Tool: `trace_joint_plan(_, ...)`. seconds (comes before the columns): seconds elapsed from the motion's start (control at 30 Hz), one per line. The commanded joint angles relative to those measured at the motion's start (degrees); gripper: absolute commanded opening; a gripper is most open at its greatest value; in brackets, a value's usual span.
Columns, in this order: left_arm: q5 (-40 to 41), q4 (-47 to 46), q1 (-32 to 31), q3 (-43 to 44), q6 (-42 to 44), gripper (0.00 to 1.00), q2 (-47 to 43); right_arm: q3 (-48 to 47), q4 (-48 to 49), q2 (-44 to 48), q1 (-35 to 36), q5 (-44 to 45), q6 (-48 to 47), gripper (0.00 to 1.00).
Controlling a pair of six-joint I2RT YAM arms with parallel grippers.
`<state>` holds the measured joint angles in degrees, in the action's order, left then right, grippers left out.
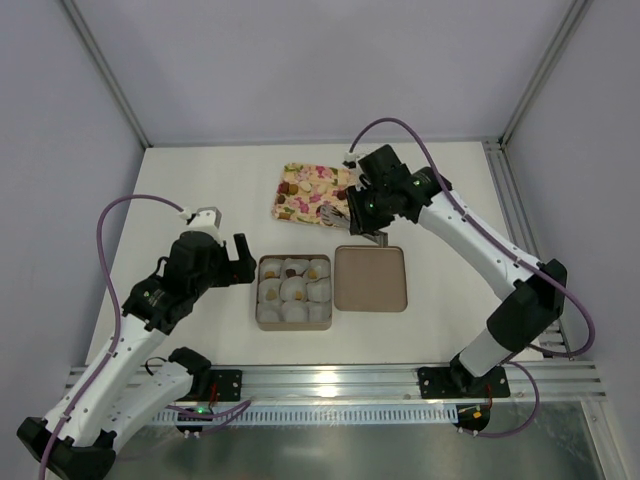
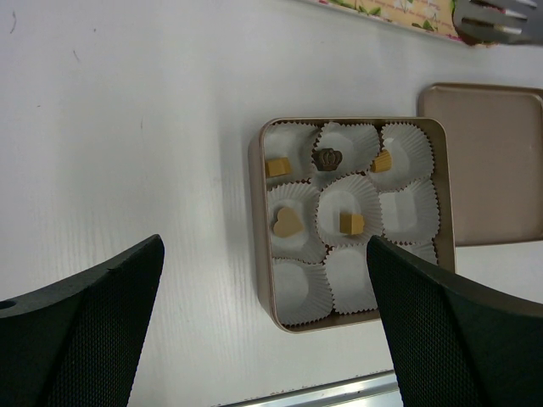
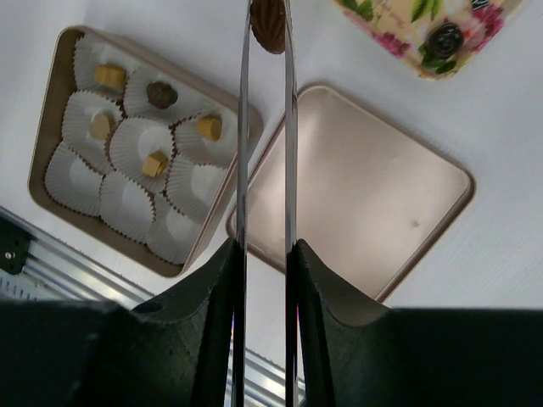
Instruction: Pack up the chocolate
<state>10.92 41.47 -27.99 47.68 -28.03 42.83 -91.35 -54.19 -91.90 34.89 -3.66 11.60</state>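
Observation:
My right gripper (image 3: 265, 250) is shut on a pair of metal tongs (image 3: 243, 153). The tongs' tips pinch one dark brown chocolate (image 3: 268, 24) in the air, between the flowered tray (image 3: 424, 34) and the square brown box (image 3: 51, 127). In the box's white paper cups lie several chocolates: tan pieces (image 2: 351, 223), a tan heart (image 2: 287, 223) and a dark crown shape (image 2: 326, 158). Another dark chocolate (image 3: 445, 37) rests on the tray. My left gripper (image 2: 265, 244) stands open above the table at the box's near-left side (image 1: 258, 292), holding nothing.
The box's lid (image 1: 370, 278) lies flat, right beside the box. The flowered tray (image 1: 312, 192) sits behind both, under my right gripper (image 1: 362, 215). A metal rail (image 1: 400, 380) runs along the near table edge. Walls close the left, right and back.

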Motion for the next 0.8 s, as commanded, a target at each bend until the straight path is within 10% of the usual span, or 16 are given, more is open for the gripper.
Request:
trace_joint_plan(0.0, -0.11, -0.52, 0.21, -0.13, 0.17, 1.0, -0.47, 3.01, 0.58, 5.58, 4.03, -0.91, 1.85, 0.33)
trace_joint_plan(0.77, -0.02, -0.52, 0.21, -0.13, 0.08, 1.0, 0.06, 18.48, -0.3, 15.61, 19.95, 2.08, 7.92, 0.34)
